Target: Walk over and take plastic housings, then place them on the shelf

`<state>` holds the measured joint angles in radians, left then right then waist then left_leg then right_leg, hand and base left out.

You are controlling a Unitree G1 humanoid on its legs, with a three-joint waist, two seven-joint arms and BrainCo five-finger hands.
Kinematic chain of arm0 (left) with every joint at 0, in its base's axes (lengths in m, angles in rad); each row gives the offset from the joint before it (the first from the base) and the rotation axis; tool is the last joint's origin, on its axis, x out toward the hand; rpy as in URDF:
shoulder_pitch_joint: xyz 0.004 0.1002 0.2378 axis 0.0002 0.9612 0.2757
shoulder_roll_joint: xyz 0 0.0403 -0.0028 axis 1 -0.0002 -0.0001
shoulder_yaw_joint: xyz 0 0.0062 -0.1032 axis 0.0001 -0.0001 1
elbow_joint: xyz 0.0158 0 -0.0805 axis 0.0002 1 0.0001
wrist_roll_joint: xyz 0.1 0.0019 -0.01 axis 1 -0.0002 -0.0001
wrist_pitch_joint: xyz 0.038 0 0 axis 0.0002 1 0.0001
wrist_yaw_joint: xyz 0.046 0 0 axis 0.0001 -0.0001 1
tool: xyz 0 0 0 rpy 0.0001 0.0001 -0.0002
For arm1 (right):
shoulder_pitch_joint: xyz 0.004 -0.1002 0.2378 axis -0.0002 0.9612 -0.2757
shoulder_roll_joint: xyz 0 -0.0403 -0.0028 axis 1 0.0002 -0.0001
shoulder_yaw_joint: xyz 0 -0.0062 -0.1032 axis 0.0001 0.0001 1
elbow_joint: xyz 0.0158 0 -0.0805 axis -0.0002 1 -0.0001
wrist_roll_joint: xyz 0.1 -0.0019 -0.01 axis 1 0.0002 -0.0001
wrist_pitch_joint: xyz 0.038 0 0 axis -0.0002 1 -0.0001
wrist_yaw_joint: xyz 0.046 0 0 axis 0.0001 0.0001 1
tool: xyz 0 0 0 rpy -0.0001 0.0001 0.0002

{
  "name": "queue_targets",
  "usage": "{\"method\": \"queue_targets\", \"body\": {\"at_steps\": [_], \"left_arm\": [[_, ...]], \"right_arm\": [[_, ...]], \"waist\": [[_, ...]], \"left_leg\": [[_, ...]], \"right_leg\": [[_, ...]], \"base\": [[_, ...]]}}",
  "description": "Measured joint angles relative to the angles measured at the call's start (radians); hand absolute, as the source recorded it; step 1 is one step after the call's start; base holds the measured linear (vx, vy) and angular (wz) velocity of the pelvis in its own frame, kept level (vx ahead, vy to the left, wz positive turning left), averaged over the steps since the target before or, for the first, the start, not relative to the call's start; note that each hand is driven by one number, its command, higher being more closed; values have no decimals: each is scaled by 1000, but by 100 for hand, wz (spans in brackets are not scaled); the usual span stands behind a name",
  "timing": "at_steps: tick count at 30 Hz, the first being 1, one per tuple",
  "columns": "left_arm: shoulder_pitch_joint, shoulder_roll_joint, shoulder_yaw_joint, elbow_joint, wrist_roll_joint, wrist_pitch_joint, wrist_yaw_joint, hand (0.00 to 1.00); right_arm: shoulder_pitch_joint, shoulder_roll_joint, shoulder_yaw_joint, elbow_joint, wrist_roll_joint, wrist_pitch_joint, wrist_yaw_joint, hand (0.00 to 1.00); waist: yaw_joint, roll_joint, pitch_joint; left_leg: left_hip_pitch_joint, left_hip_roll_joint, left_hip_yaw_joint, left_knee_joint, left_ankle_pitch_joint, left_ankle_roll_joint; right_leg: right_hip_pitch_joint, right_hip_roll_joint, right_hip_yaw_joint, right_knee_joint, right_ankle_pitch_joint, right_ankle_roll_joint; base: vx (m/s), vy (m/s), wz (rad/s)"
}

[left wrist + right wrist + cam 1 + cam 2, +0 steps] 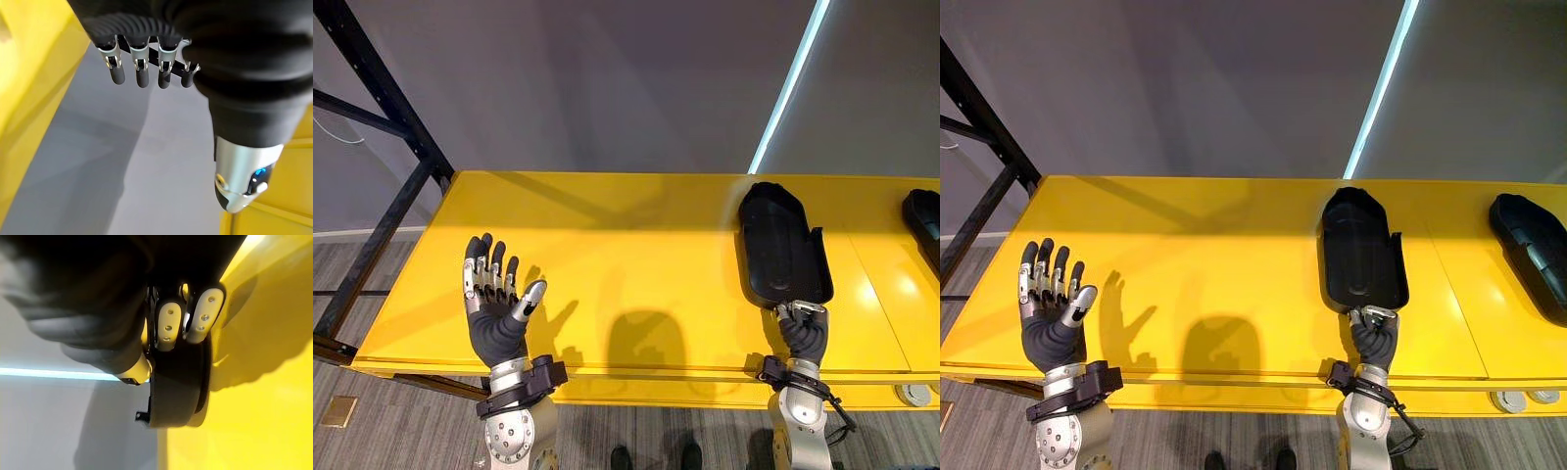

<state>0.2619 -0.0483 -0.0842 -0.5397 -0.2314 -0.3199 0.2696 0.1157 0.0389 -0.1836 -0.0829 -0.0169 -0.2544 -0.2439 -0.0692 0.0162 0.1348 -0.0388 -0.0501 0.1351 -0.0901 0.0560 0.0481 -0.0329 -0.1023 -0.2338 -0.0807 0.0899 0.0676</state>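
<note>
- Left hand (494, 318): at the near left edge of the yellow shelf (626, 245), palm up toward the camera, fingers straight and spread, thumb out to the side; it holds nothing.
- Right hand (803, 333): at the near edge further right, fingers (168, 325) curled over the near end of a plastic housing (778, 245), clamped on it.
- Plastic housing: black, long, rounded at its far end, hollow side up, lying lengthways away from the robot over the shelf top. Whether it rests on the surface or is just clear of it cannot be told.
- Second housing (1528, 250): black, on the same shelf, well apart to the right.
- Black frame (382, 108): slanted metal bars at the shelf's far left corner.
- Grey wall (607, 78): behind the shelf, crossed by a slanting light strip (790, 88).
</note>
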Motion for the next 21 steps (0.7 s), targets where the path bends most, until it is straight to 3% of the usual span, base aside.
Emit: {"method": "queue_targets", "body": {"at_steps": [2,3,10,18,21], "left_arm": [[-14,1,-1,0,1,0,0,0],[-22,2,-3,0,2,0,-4,0],[-51,29,-44,0,31,0,-44,0],[-121,50,-104,89,60,0,-82,0],[-122,60,-103,138,61,1,-86,0]], "right_arm": [[35,3,12,-90,6,0,24,100],[53,6,10,-151,14,-2,44,0],[127,11,-6,-381,48,-39,127,0],[171,18,-51,-384,48,-42,142,0],[170,17,-52,-379,47,-42,139,0]], "waist": [[-1,-3,2],[-4,-6,4],[-28,-24,6],[-53,-23,-1],[-60,-23,-2]], "left_leg": [[5,1,7,1,-2,-2],[12,3,17,3,-5,-5],[56,22,95,3,-30,-29],[88,46,174,5,-43,-41],[69,69,245,84,-95,-46]], "right_leg": [[3,1,6,0,0,0],[7,3,12,0,0,0],[17,23,89,0,0,-2],[15,50,169,1,5,-10],[-3,66,245,5,14,-22]], "base": [[-9,3,-10],[-9,3,-26],[-28,-11,-32],[-29,-23,-33],[-36,-23,-76]]}}
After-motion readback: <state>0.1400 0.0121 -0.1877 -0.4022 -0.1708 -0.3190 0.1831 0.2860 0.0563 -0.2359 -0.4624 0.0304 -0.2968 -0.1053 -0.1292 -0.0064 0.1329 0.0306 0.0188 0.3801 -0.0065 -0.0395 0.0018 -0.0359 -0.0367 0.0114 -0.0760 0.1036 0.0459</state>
